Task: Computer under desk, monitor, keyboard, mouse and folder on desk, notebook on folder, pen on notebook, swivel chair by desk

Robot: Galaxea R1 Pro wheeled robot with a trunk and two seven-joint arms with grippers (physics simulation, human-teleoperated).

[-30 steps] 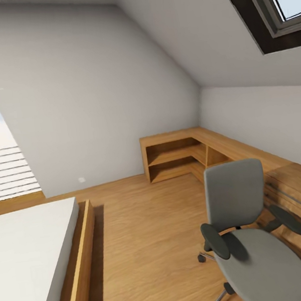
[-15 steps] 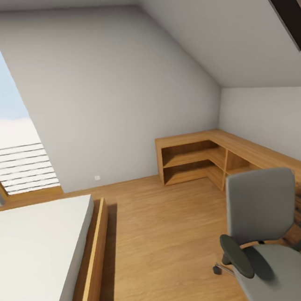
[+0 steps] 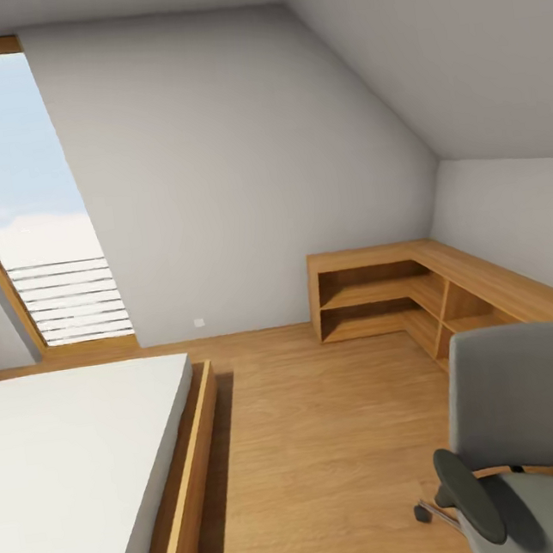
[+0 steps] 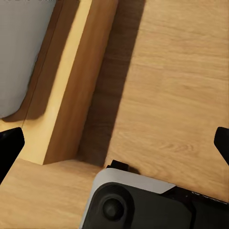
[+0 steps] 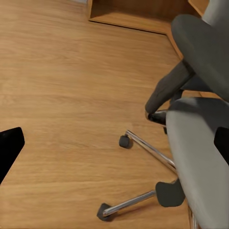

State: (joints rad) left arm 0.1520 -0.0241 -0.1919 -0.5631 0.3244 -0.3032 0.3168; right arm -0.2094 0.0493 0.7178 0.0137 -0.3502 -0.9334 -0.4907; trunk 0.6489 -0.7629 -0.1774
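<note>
The room has a big wood floor and plain grey walls, one of them slanting in. On the left side of the head view sits a large bed with a pale top and a wood frame. Behind the bed stands a tall window that shows blue sky and some white slats low down. In the far right corner a low light-wood cabinet bends round the corner, with open shelves in it.

The swivel chair is at the lower right of the head view, close to the robot. It is grey and padded, its back stands up straight, and one black armrest is near the front. It stands on the floor just beside the long part of the cabinet. In the right wrist view the chair is close too, with its shiny legs and little black wheels on the floor.

In the left wrist view the wood edge of the bed lies below the left gripper. Its two black fingertips are wide apart and hold nothing. The right gripper has its fingertips wide apart too, with only floor and part of the chair in view between them
</note>
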